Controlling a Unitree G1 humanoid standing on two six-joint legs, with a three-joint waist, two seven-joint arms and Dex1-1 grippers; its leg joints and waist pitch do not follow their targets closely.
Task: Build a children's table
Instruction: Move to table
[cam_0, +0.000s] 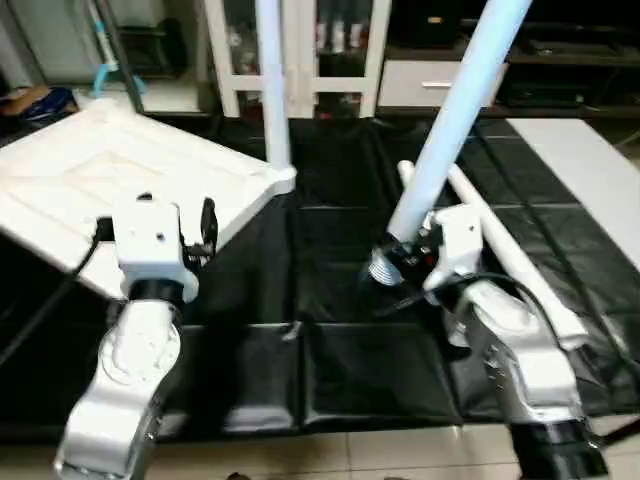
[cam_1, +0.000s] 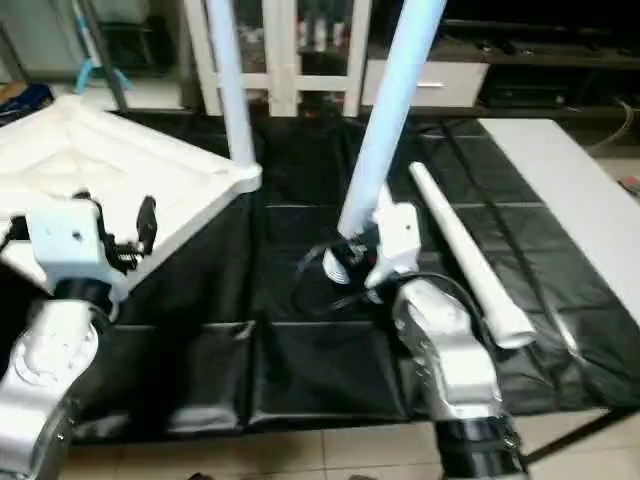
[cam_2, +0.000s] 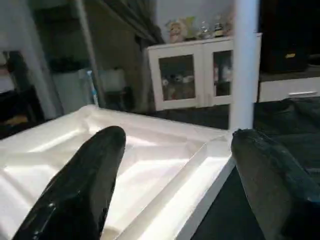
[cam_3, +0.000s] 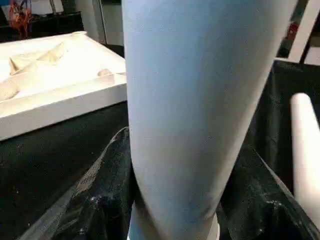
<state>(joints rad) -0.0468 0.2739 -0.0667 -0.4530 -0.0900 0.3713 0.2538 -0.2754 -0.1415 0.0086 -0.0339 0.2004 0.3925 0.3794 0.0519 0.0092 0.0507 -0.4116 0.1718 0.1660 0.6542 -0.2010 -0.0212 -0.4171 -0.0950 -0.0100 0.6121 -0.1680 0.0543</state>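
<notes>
The children's table top (cam_0: 90, 190) lies upside down at the left on a black mat, ribbed underside up. One white leg (cam_0: 271, 80) stands upright in its corner socket nearest the middle of the mat. My left gripper (cam_0: 155, 218) hovers open at the top's near edge, fingers (cam_2: 85, 185) spread with nothing between them. At mid-mat my right gripper (cam_0: 402, 260) is shut on the thick lower end of a second leg (cam_0: 455, 110), which tilts up and to the right, its threaded end just above the mat. A third leg (cam_0: 505, 255) lies flat right of that gripper.
The black mat (cam_0: 330, 340) covers a raised table under the work; pale tiles (cam_0: 380, 450) show at its near edge. A white glass-door cabinet (cam_0: 300, 50) and a drawer unit (cam_0: 430, 85) stand behind. A flat white panel (cam_0: 590, 170) lies at the far right.
</notes>
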